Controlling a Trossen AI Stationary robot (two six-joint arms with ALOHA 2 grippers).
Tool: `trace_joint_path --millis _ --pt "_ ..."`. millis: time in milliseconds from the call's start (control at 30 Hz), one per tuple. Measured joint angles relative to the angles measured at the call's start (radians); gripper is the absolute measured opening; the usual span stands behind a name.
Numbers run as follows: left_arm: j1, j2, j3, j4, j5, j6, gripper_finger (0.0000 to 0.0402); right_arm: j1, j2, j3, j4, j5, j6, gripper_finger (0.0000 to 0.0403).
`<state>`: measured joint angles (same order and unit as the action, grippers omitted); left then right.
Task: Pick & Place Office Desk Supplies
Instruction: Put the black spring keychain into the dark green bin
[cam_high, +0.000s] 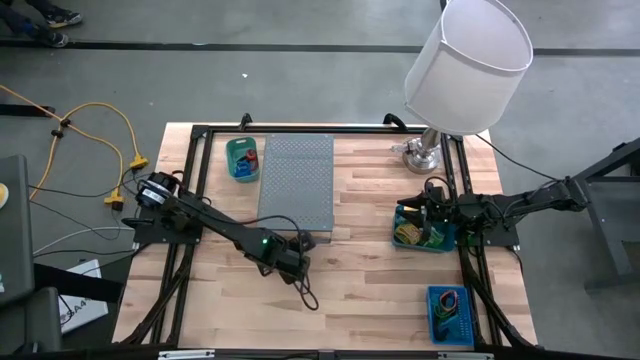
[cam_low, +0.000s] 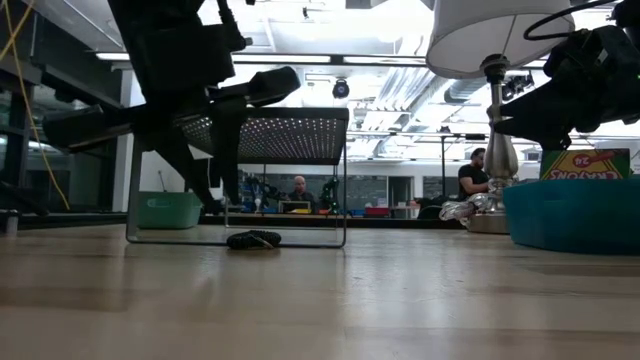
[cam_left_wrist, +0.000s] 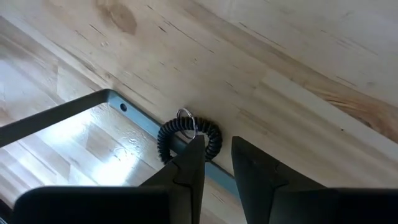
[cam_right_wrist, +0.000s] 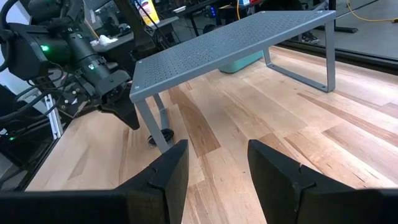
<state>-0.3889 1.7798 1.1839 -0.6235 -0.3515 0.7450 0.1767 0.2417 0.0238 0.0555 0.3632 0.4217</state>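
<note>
The left tool (cam_high: 300, 268) hangs low over the tabletop (cam_high: 370, 290), near its middle toward the front edge, just at the front foot of the grey perforated stand (cam_high: 296, 180). Its two fingers (cam_left_wrist: 186, 168) stand a little apart and hold nothing. Just ahead of them lies a dark coiled band with a small metal ring (cam_left_wrist: 188, 132); it rests on the wood and leans across the stand's thin base bar (cam_left_wrist: 134, 115), so it touches the metal.

The right tool (cam_high: 432, 215) waits over the teal tray (cam_high: 425, 240) near the right edge, its fingers (cam_right_wrist: 171, 171) apart and empty. In that tray there are yellow-green packets. A blue tray (cam_high: 450, 312) with small coloured pieces sits at the front right corner, and a green tub (cam_high: 242, 158) stands near the back left corner beside the stand. The lamp (cam_high: 465, 65) is at the back right.

I think the step in hand is to pick up this coil. To do it well, the left tool should open a bit wider and come down with one finger on each side of the coil, not on the bar. The bar is the difficulty: a finger may catch on it, or the coil may roll under the stand. A slow closing and then a straight lift seems safest.
</note>
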Motion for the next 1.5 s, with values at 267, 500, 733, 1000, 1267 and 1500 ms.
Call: trace_joint_path --millis 267,500,733,1000,1267,1500 --pt "0.0 0.003 0.0 0.0 0.0 0.071 0.0074 0.0 0.0 0.0 0.0 0.0 0.0 0.0153" --pt "-0.001 0.009 0.019 0.009 -0.008 0.097 0.0074 0.0 0.0 0.0 0.0 0.0 0.0 0.0153" --pt "-0.016 0.056 0.026 0.01 -0.049 0.13 0.0074 0.0 0.0 0.0 0.0 0.0 0.0 0.0153" --pt "-0.011 0.081 0.026 0.015 -0.093 0.13 0.0074 0.0 0.0 0.0 0.0 -0.001 0.0 0.0153" --pt "0.008 0.081 0.026 0.015 -0.093 0.123 0.0074 0.0 0.0 0.0 0.0 0.0 0.0 0.0153" --pt "0.008 0.081 0.026 0.001 -0.077 0.101 0.0074 0.0 0.0 0.0 0.0 0.0 0.0 0.0153"
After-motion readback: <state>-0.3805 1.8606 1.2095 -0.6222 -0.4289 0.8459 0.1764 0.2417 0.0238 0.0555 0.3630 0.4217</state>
